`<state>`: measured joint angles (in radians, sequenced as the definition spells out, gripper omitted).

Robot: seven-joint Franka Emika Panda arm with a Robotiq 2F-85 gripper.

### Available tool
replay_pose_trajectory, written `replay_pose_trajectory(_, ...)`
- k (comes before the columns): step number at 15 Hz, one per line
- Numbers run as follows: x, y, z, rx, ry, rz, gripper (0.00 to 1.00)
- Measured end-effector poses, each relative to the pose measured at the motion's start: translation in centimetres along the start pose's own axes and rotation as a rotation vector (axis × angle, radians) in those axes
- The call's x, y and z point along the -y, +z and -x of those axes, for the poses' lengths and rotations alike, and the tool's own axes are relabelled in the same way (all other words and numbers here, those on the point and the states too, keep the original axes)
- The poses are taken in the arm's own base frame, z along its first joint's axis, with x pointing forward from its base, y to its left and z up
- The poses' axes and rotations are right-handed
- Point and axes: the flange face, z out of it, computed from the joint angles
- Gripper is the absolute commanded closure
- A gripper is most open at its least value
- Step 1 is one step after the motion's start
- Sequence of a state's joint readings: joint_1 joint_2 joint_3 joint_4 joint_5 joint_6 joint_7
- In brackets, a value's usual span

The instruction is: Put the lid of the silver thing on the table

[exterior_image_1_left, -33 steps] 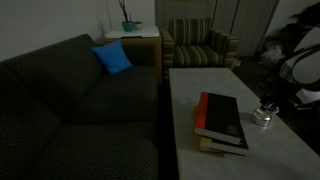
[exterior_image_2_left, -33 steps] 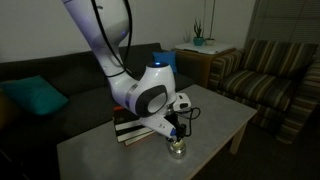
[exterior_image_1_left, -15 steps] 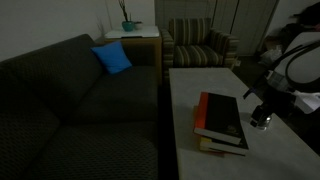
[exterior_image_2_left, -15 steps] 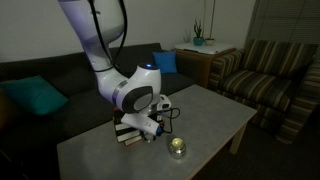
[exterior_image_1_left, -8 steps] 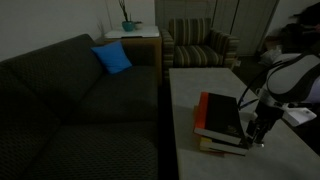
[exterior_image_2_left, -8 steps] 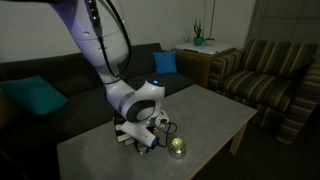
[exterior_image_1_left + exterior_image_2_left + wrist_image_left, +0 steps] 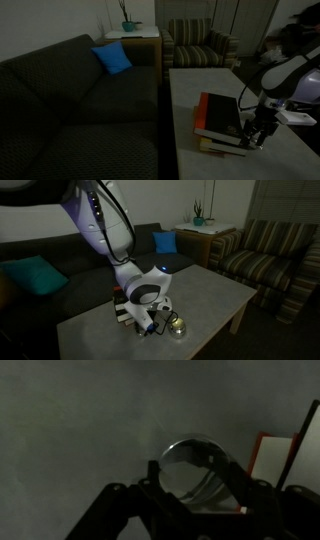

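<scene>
The lid (image 7: 200, 466) shows in the wrist view as a shiny round disc spanning the gap between the fingers of the gripper (image 7: 198, 480). I read the gripper as clenched on it, though the light is poor and I can't make out the contact itself. In both exterior views the gripper hangs low over the coffee table (image 7: 195, 88), just beside the book stack (image 7: 222, 122). In an exterior view the silver tin (image 7: 178, 327) stands on the coffee table close by on its other side. I can't tell whether the lid is touching the stone top.

That uncertainty about height is my main worry. If I let go too high, I'd expect a thin metal disc to land on its rim and bounce or roll. The coffee table's edge looks not far from the tin, so it could go over.

If I press down too far instead, the lid meets a hard top with no give. It could skew in the grip or pop out sideways. It also looks tilted in the wrist view, so one side may hit first and lever it loose.

The spot is cramped as well. Opening wide, or drifting sideways as I lower, could knock the tin or catch a book corner.
</scene>
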<state>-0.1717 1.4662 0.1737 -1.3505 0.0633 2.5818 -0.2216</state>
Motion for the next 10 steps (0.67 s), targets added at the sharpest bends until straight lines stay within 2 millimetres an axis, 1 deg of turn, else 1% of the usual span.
replay_pose_trajectory(4, -1.1, -0.2, 0.0, -0.041, 0.171, -0.028, 0.56)
replay_pose_trajectory(10, -1.6, -0.5, -0.1, -0.126, 0.404, -0.028, 0.56)
